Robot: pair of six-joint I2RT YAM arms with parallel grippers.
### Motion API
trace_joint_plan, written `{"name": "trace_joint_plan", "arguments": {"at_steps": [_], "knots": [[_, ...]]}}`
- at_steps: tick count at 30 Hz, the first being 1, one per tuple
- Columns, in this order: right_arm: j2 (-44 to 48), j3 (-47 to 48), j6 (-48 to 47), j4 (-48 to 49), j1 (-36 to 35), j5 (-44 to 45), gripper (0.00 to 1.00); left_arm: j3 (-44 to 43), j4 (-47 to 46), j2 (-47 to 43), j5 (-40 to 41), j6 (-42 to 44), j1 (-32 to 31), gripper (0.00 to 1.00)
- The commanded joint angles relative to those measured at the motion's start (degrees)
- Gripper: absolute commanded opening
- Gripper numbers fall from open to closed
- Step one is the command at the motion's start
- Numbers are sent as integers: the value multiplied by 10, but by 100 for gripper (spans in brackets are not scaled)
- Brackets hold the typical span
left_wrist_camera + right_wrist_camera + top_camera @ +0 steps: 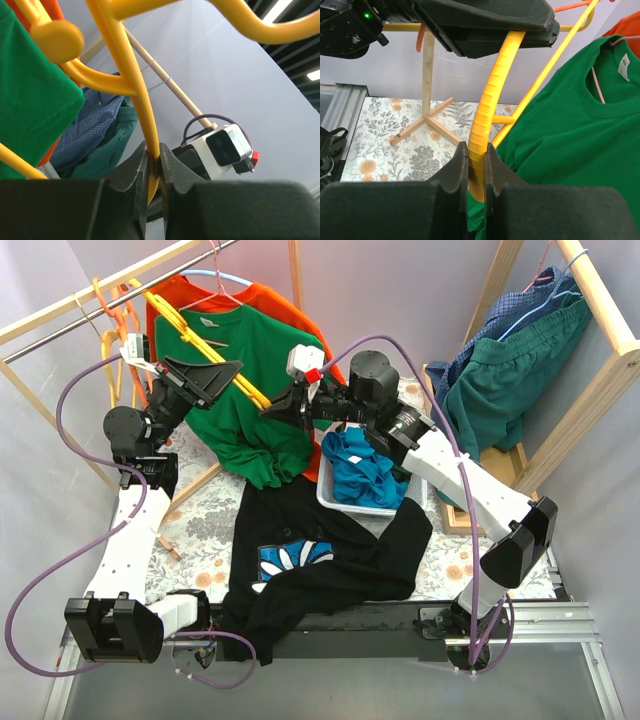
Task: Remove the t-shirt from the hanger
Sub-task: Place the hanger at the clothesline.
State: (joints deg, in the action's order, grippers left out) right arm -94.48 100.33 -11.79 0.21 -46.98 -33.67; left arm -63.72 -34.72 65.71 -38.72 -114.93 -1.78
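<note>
Left gripper (228,370), top view: clamped on the yellow hanger (195,335), partway along its sloping arm.
Right gripper (275,407), top view: closed on the lower end of the same hanger, just beside the left one.
Green t-shirt (250,400), top view: hangs below the rail (60,330) at the back left. It is directly behind the yellow hanger and in front of an orange t-shirt (290,308).
Hanger and shirt, top view: the hanger sits in front of the shirt, not inside it.
Other garments, top view: a black t-shirt (330,550) is spread on the floral tablecloth (200,515). A blue garment (360,470) lies in the white tray (340,505).
Grip, left wrist view: both fingers press the yellow bar from either side, with no gap showing.
Surroundings, left wrist view: the green t-shirt fills the left edge, and the other wrist's camera lies just beyond the fingers.
Grip, right wrist view: the fingers pinch the ribbed yellow bar, which curves up to the left gripper's closed fingers at the top.
Shirt, right wrist view: the green collar and chest are to the right, touching the bar low down.
</note>
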Motion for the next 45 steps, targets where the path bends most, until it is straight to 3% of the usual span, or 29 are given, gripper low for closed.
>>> {"name": "trace_joint_plan", "arguments": {"at_steps": [1,3,4,8,11,17,19,21,27,35,42,45], "knots": [[49,-12,9,50,-7,66,1,4,17,-36,-17,-114,-2,25],[56,-15,12,46,-8,74,1,3,42,-47,-16,-88,-2,36],[58,-15,16,44,-8,82,1,-1,54,-54,-14,-59,-2,51],[66,-19,28,38,-11,88,1,-8,131,-107,-13,34,-2,68],[72,-24,34,35,-16,98,1,6,183,-138,-14,80,-3,75],[75,-23,41,15,-28,123,1,4,291,-192,-6,151,-3,77],[72,-19,40,6,-36,136,1,-19,372,-201,19,198,-3,77],[72,-15,39,1,-45,146,1,-39,442,-207,63,239,-3,75],[68,-2,36,-22,-72,194,1,-63,528,-221,137,282,-3,67],[61,0,30,-42,-93,244,1,-195,698,-98,287,439,-5,63],[46,14,27,-58,-94,290,1,-235,735,-66,368,501,-23,62],[37,20,33,-58,-94,302,1,-235,744,-49,454,523,-86,61]]}}
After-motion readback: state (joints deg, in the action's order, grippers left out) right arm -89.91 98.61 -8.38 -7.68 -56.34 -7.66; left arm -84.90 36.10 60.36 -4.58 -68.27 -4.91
